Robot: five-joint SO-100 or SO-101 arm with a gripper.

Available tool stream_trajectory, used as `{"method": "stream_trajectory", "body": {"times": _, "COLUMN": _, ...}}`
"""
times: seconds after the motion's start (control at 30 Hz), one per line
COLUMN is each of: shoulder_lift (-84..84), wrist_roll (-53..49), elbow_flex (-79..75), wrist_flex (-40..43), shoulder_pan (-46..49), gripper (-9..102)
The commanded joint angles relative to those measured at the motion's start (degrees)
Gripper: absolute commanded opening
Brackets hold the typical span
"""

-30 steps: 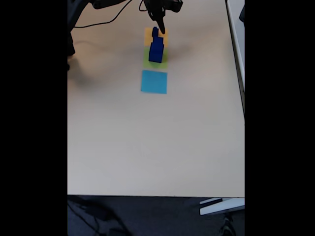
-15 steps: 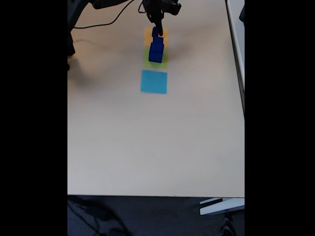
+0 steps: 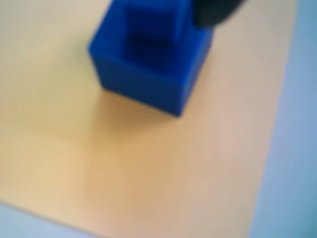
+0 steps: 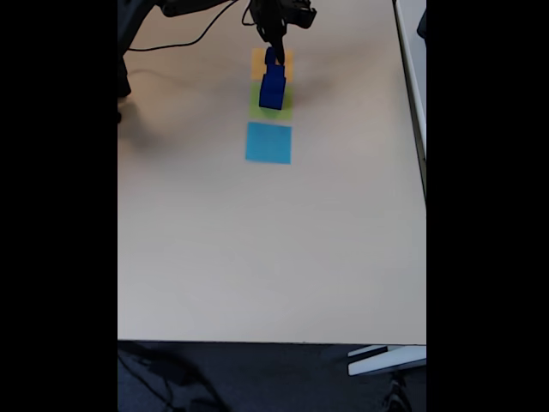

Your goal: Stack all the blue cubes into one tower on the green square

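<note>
Tower (image 4: 273, 84) of blue cubes (image 3: 148, 59) on green square (image 4: 257, 105); gripper (image 4: 276, 47) at its top, jaw state cannot be told

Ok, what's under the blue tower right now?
In the fixed view the tower stands on the green square, whose near and side edges show around its base. The square's middle is covered by the cubes. The orange square lies behind.

no readable text, labels, brands or numbers anywhere
</note>
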Motion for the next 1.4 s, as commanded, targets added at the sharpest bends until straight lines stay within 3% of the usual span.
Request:
{"method": "stream_trajectory", "body": {"times": 0.0, "shoulder_lift": 0.8, "wrist_roll": -0.4, "elbow_flex": -0.3, "wrist_flex": -1.0, "shoulder_pan": 0.5, "gripper": 28}}
{"method": "stream_trajectory", "body": {"times": 0.7, "shoulder_lift": 0.0, "wrist_roll": -0.2, "elbow_flex": 0.0, "wrist_flex": -1.0, "shoulder_pan": 0.1, "gripper": 26}}
{"method": "stream_trajectory", "body": {"times": 1.37, "shoulder_lift": 0.4, "wrist_roll": 0.3, "elbow_flex": 1.1, "wrist_flex": -1.1, "shoulder_pan": 0.2, "gripper": 8}}
